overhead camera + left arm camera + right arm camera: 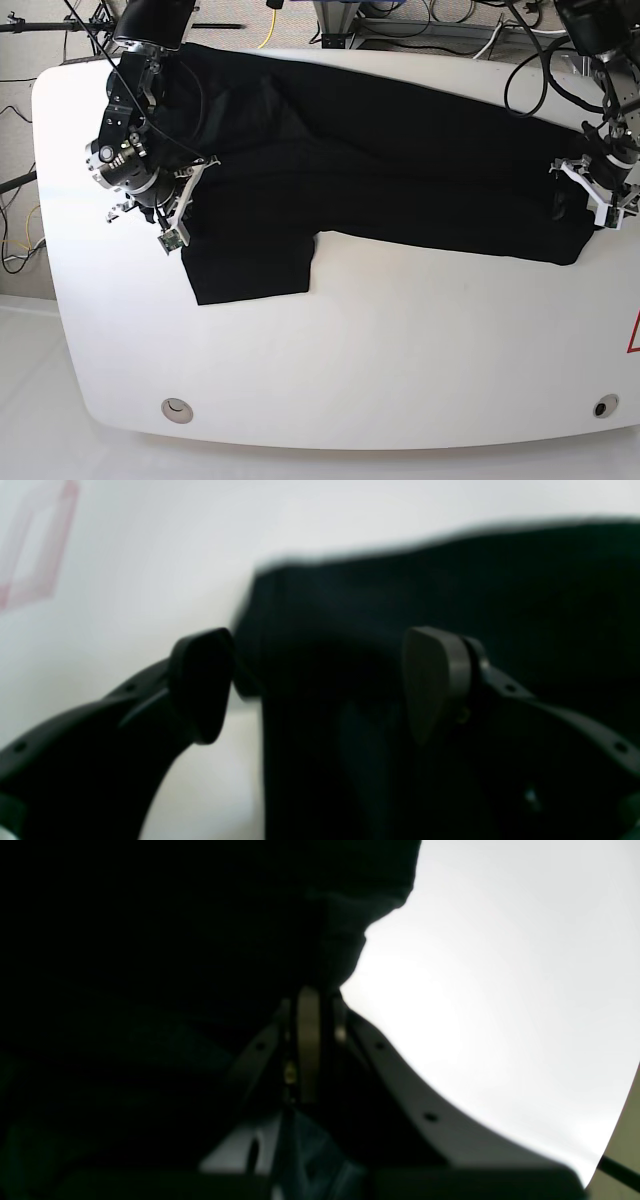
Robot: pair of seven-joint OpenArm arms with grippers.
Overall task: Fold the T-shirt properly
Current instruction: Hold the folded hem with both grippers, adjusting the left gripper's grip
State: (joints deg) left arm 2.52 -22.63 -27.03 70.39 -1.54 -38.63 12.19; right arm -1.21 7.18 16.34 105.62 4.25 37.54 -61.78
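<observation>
White bench [400, 350] carries the black T-shirt [400, 170], stretched across its far half with one sleeve hanging toward the near side. The left gripper [320, 680] has its fingers spread wide at the shirt's end, cloth lying between and beyond them but not pinched. The right gripper [310, 1005] has its fingers closed on a fold of cloth at the other end. With only one end held, any pull by the right arm could drag and bunch the whole shirt.
</observation>
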